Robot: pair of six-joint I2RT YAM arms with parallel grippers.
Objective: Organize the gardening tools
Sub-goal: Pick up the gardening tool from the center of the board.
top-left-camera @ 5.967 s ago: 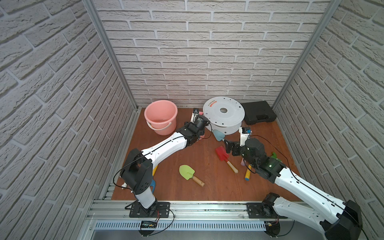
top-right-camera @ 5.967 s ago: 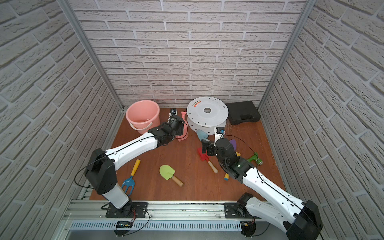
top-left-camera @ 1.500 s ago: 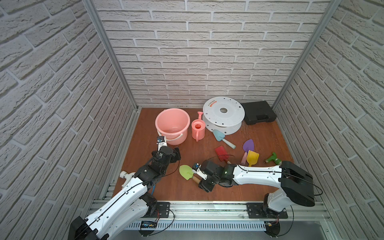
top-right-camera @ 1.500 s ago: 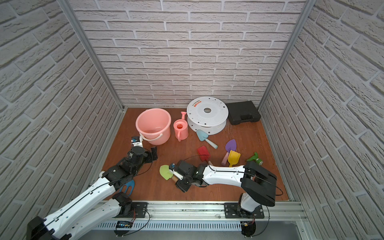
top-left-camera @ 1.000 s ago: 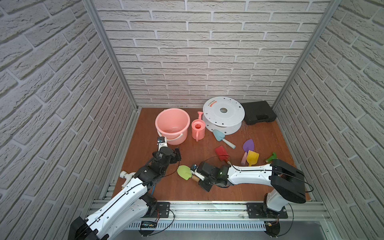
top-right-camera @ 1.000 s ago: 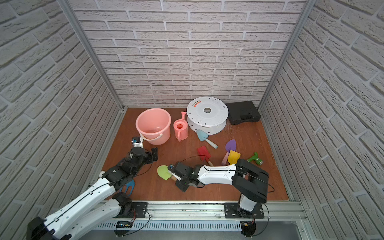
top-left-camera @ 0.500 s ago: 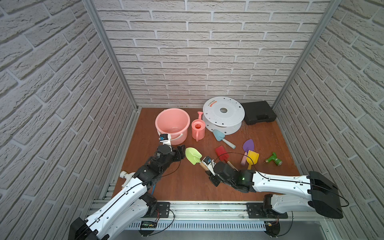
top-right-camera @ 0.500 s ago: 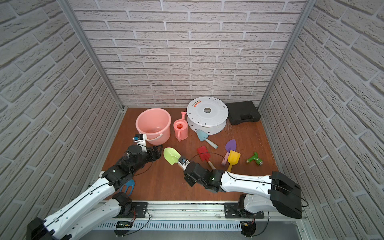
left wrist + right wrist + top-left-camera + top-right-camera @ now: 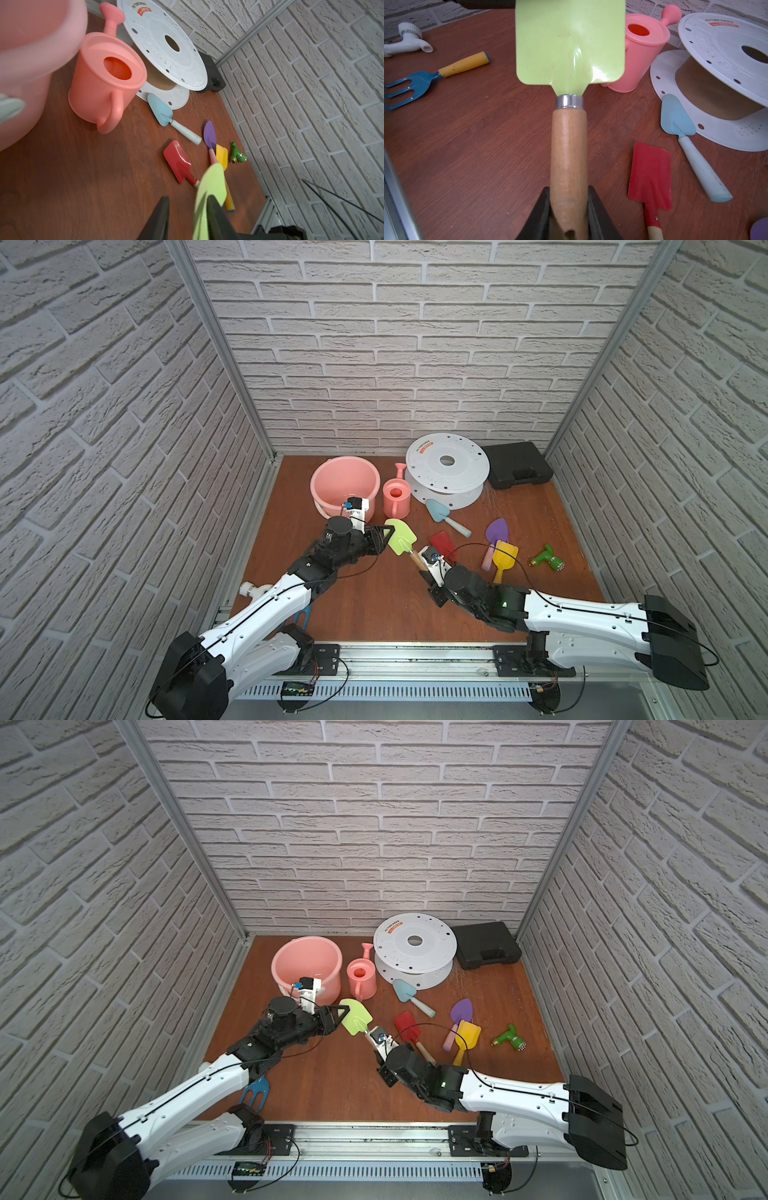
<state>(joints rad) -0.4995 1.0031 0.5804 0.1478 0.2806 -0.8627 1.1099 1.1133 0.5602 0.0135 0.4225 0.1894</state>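
One lime spade [image 9: 570,41] | right hand [image 9: 569,189] clamps handle [image 9: 569,145] | left hand [image 9: 188,197] apart astride blade [image 9: 212,182]; top views hide gap

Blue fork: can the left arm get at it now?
Probably not. The blue fork lies under that arm's forearm near its base, and the left pincer is around the blade of the green trowel.

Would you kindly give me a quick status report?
Right gripper shut on lime-green trowel handle. Left gripper open, fingers astride its blade. Pink bucket close beside left arm.
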